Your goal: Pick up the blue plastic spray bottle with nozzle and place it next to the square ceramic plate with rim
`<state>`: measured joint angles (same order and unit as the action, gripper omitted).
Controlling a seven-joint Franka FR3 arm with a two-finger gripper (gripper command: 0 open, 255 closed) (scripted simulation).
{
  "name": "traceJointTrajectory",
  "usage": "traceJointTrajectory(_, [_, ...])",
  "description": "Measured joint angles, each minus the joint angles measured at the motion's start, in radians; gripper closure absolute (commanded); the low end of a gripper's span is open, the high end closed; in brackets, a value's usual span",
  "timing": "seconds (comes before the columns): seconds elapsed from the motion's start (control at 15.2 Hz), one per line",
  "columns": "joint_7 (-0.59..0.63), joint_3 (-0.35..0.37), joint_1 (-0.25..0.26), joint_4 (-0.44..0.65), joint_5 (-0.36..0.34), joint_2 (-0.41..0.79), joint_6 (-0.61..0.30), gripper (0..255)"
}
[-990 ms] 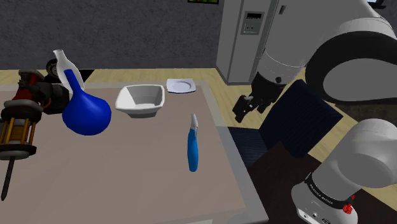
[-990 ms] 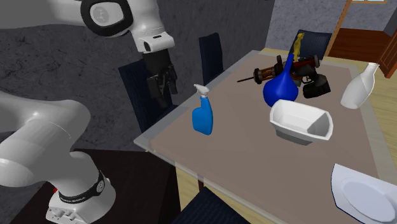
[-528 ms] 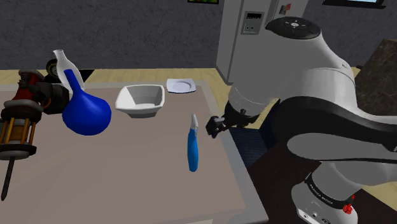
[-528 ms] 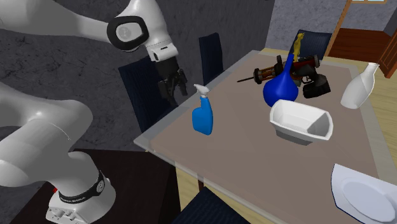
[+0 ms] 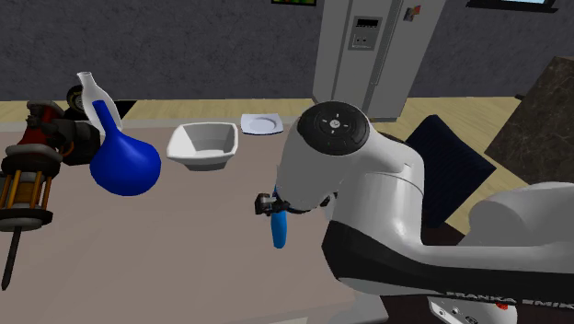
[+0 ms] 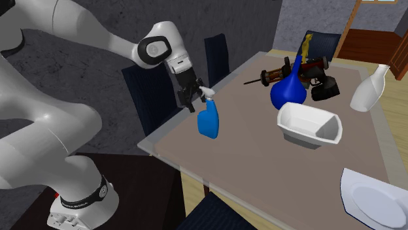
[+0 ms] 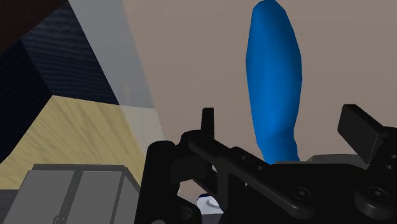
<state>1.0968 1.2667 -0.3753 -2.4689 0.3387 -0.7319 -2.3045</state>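
The blue spray bottle (image 5: 278, 230) (image 6: 208, 121) (image 7: 275, 83), smooth and flattened with a pale nozzle, stands upright on the matte tan table (image 5: 184, 267). It is apart from the white, square-mouthed bowl (image 5: 204, 145) (image 6: 308, 124), toward the stand-side edge. The black gripper (image 6: 193, 98) (image 7: 283, 124) sits at the nozzle, fingers spread wide on either side. The white square rimmed plate (image 5: 261, 122) (image 6: 369, 199) lies beyond the bowl at a corner.

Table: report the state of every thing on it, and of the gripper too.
Spray bottle: upright, not held.
Gripper: open, close by the bottle's nozzle.
Bowl: upright, empty.
Plate: lying flat, empty.
Blue vase: upright.
White vase: upright.
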Motion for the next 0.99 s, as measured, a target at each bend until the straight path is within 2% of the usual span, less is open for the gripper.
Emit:
traceJointTrajectory(0.13, [0.033, 0.064, -0.058, 0.019, -0.001, 0.010, -0.026, 0])
traceJointTrajectory(0.46, [0.047, 0.159, -0.144, 0.011, 0.004, 0.035, -0.100, 0])
traceJointTrajectory(0.59, [0.045, 0.174, -0.162, 0.007, 0.005, 0.041, -0.117, 0])
traceJointTrajectory(0.92, [0.044, 0.179, -0.167, 0.005, 0.005, 0.043, -0.122, 0])
traceJointTrajectory(0.99, [0.044, 0.179, -0.167, 0.005, 0.005, 0.043, -0.122, 255])
